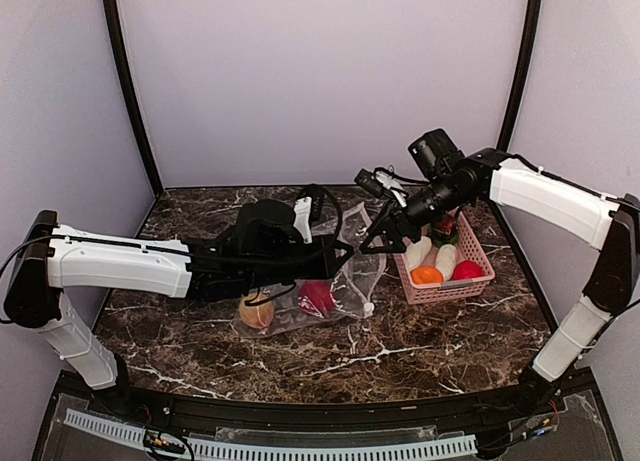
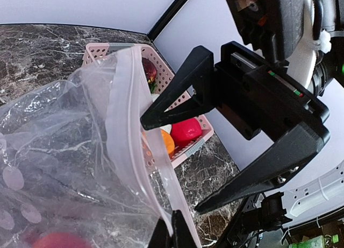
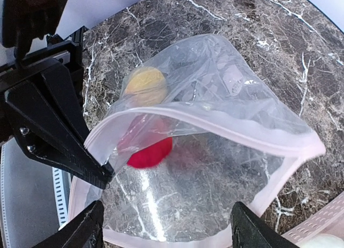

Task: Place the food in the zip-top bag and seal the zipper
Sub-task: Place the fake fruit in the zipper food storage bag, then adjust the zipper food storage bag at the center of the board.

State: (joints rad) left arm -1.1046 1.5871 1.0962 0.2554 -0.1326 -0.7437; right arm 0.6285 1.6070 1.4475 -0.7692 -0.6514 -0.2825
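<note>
The clear zip-top bag (image 1: 352, 281) lies at the table's middle with its mouth lifted open. Inside are a yellowish-tan fruit (image 1: 257, 311) and a red one (image 1: 317, 296); both show in the right wrist view, tan (image 3: 144, 84) and red (image 3: 152, 152). My left gripper (image 2: 172, 233) is shut on the pinkish-white zipper (image 2: 129, 113) and holds the rim up (image 1: 345, 249). My right gripper (image 1: 380, 231) is open and empty, hovering over the bag's mouth (image 3: 166, 234). The rest of the food lies in the pink basket (image 1: 478, 283): orange (image 1: 427, 275), red (image 1: 466, 271), white (image 1: 447, 259), maroon (image 1: 443, 227).
The basket stands right of the bag, close under my right arm. In the left wrist view the basket (image 2: 97, 50) lies behind the bag's rim, and the right gripper's black fingers (image 2: 177, 97) span the frame. Walls close off the back and sides.
</note>
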